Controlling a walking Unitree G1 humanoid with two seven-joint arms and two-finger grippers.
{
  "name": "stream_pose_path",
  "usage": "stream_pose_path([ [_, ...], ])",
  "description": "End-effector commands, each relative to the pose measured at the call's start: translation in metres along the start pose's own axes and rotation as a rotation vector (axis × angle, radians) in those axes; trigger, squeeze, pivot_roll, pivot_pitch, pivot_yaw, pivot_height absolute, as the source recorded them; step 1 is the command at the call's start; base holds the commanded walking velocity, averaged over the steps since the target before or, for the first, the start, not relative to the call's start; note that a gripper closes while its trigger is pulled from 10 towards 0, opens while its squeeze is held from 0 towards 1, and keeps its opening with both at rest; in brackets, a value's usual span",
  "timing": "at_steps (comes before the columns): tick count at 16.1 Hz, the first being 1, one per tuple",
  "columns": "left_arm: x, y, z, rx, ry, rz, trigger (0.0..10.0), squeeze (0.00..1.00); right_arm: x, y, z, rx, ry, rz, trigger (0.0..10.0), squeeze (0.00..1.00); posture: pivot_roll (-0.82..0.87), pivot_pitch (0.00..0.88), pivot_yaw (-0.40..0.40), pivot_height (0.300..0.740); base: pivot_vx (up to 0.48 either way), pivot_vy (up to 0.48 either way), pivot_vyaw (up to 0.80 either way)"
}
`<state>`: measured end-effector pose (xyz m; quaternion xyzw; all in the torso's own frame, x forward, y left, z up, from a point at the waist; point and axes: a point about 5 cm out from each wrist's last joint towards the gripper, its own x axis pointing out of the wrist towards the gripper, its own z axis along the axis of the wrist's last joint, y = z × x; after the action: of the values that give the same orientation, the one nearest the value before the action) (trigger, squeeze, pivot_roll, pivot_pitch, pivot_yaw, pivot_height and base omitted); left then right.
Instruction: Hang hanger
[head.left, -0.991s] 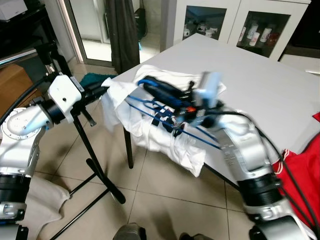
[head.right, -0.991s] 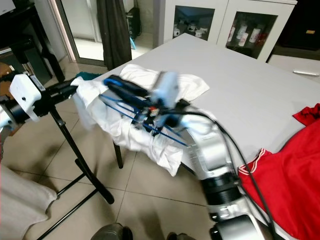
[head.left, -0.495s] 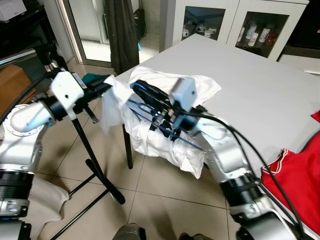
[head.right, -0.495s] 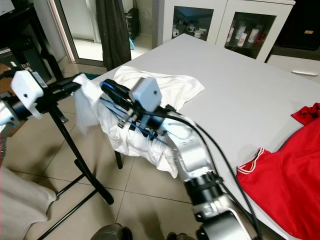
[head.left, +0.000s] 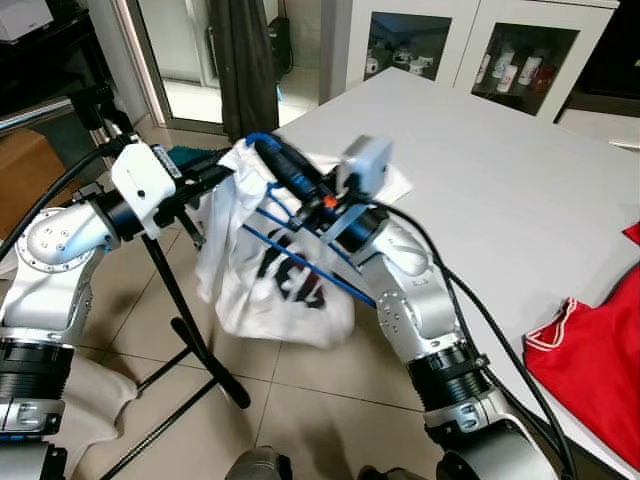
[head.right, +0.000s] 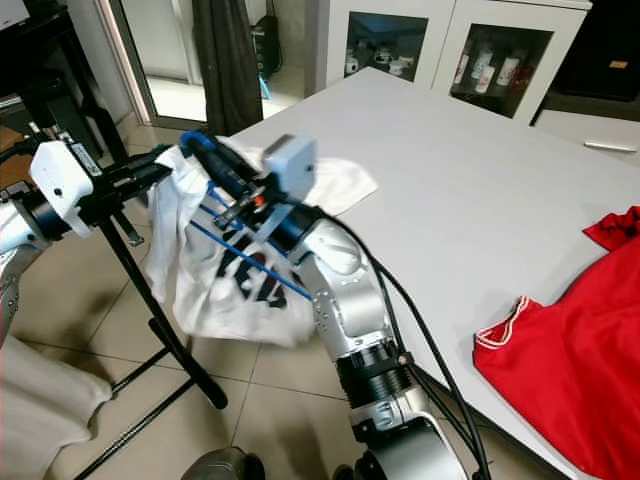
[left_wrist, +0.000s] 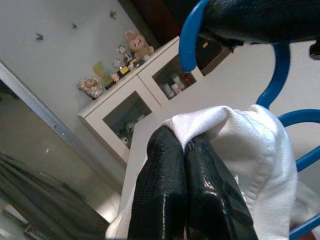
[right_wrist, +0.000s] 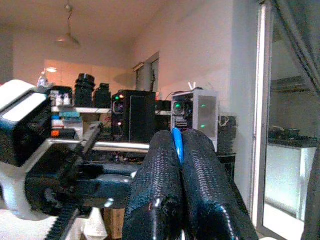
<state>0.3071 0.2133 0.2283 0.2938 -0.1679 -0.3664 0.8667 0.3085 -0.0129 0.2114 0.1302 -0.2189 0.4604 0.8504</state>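
Note:
A blue hanger (head.left: 305, 265) carries a white T-shirt (head.left: 275, 285) with black print, which hangs partly over the table's left edge. My right gripper (head.left: 272, 152) is shut on the hanger's hook (right_wrist: 176, 135), held up and to the left. The left gripper (head.left: 222, 172) is shut on a fold of the shirt's fabric (left_wrist: 250, 150) just below the hook (left_wrist: 187, 35). A black clothes rack's upright (head.left: 178, 295) stands under the left arm, and its silver rail (right_wrist: 117, 146) lies beyond the right gripper's fingers (right_wrist: 200, 175).
The grey table (head.left: 520, 170) spreads to the right, with a red garment (head.left: 590, 345) at its near right edge. A white cloth (head.left: 90, 400) lies on the tiled floor at the left. A dark curtain (head.left: 245, 60) and glass-door cabinet (head.left: 470, 45) stand behind.
My right gripper has swung the hanger up and left, pulling the shirt partly off the table, with part still lying on it. The left gripper has kept its hold on the shirt.

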Motion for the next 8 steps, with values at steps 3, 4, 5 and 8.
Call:
stream_pose_path([
  [3, 0.003, -0.001, 0.007, 0.014, -0.019, -0.007, 0.0, 0.00, 0.002, -0.009, 0.005, 0.047, -0.073, -0.062, 10.0, 0.00, 0.09, 0.000, 0.012, 0.740, 0.000, 0.000, 0.00],
  [4, 0.003, -0.001, 0.007, 0.015, -0.021, -0.007, 0.0, 0.00, 0.001, -0.009, 0.003, 0.069, -0.078, -0.067, 10.0, 0.00, 0.09, 0.000, 0.016, 0.740, 0.000, 0.000, 0.00],
  [5, 0.004, -0.001, 0.008, 0.016, -0.023, -0.009, 0.0, 0.00, -0.001, -0.008, 0.000, 0.100, -0.078, -0.062, 10.0, 0.00, 0.09, 0.000, 0.016, 0.740, 0.000, 0.000, 0.00],
  [8, 0.005, 0.001, 0.012, 0.027, -0.031, -0.017, 0.0, 0.00, -0.004, -0.001, -0.004, 0.174, -0.110, -0.035, 10.0, 0.00, 0.09, 0.000, 0.027, 0.740, 0.000, 0.000, 0.00],
])
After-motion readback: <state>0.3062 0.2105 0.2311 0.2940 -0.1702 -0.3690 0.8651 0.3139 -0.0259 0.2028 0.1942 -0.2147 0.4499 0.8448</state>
